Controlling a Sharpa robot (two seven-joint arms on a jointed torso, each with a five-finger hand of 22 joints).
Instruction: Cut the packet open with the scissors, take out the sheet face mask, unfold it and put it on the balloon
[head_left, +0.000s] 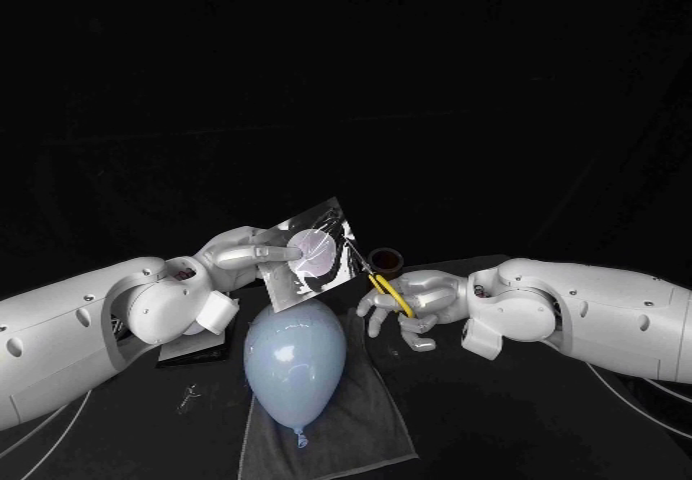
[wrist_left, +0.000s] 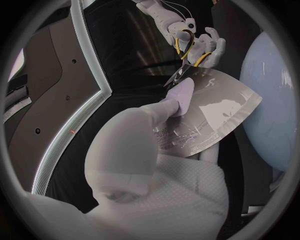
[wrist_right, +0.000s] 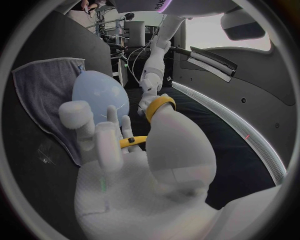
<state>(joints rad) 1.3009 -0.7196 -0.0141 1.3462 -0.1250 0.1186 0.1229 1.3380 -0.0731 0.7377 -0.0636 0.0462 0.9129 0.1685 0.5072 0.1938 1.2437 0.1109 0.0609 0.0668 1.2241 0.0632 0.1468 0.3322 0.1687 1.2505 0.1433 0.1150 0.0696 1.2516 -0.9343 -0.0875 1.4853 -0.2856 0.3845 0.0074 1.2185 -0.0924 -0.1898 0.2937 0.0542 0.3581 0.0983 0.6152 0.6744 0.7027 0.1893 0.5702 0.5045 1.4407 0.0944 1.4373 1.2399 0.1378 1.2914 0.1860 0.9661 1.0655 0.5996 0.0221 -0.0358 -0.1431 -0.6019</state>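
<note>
Silver face-mask packet (head_left: 310, 255), held aloft over the near centre of the table, tilted, with its round printed patch facing the camera. The left hand (head_left: 248, 254) pinches the packet's left part between thumb and fingers (wrist_left: 178, 97); the right half hangs unsupported. Yellow-handled scissors (head_left: 389, 292) meet the packet's right edge. In the left wrist view the blades (wrist_left: 178, 77) touch that edge, though whether they have bitten in cannot be told. The right hand (head_left: 414, 305) grips the scissors, fingers threaded through the yellow loops (wrist_right: 159, 107). Just below lies the pale blue balloon (head_left: 296, 352), knot toward the near side, on a grey towel (head_left: 346, 430).

Likely faults from here:
- The free edge folds away from the closing blades and no cut starts. The cause would be the one-sided pinch.
- The cut runs too deep into the packet and slices the sheet mask inside, whose position cannot be seen.
- The packet twists or slips out of the pinch under blade pressure and drops onto the balloon.
- The blade tips dip toward the balloon — a puncture would end the task.
</note>
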